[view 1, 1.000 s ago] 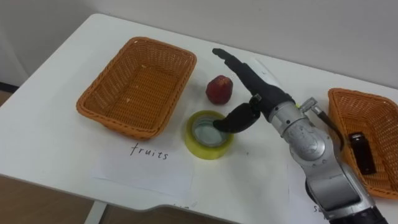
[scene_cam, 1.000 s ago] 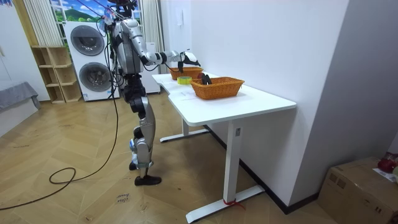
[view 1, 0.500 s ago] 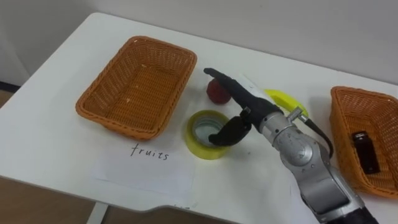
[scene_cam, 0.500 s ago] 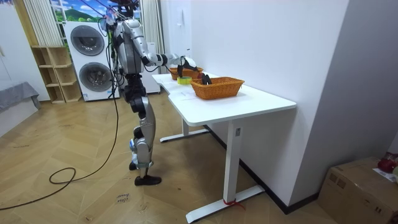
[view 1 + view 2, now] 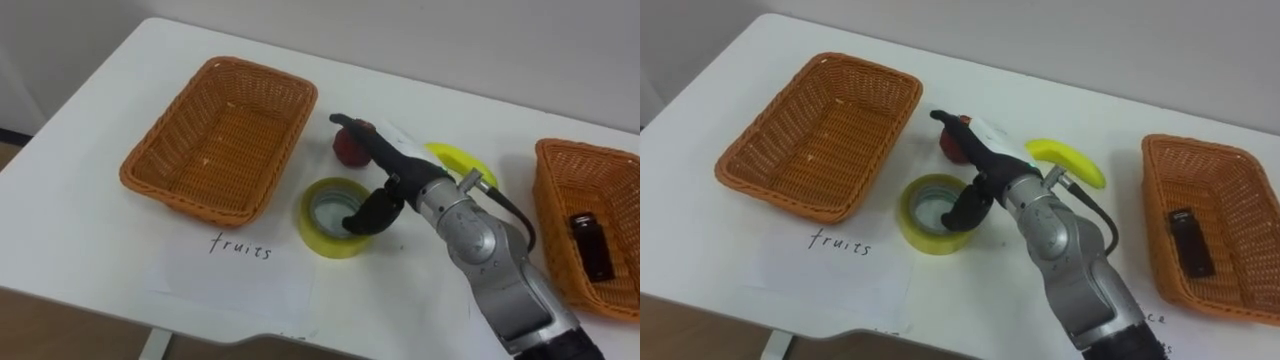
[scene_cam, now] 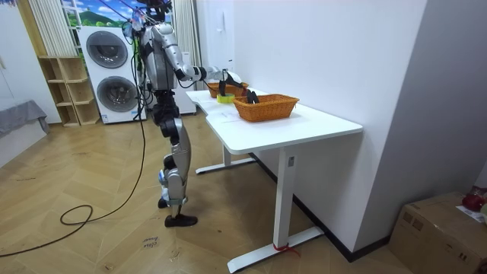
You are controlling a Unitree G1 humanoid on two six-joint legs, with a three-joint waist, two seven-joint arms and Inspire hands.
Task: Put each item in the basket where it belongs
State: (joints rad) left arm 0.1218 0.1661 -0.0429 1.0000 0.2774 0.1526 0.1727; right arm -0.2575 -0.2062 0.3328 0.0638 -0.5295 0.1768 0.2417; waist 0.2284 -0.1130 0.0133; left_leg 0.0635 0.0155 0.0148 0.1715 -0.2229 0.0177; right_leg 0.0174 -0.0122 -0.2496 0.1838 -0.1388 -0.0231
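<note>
Sorting stood barely begun: the right hand [image 5: 408,185], fingers straight and holding nothing, hung above the apple [image 5: 346,150] and tape roll [image 5: 313,233], banana [image 5: 456,160] just beyond its wrist, the fruit basket [image 5: 215,140] left of it empty, one dark item [image 5: 586,245] in the supplies basket [image 5: 556,185] to its right.

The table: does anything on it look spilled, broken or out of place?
Nothing spilled or broken. Only unsorted: the apple, banana and tape roll lie on the table beside the empty fruit basket.

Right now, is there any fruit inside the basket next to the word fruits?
No, the left basket is bare inside, and the red fruit sits on the table beside it.
</note>
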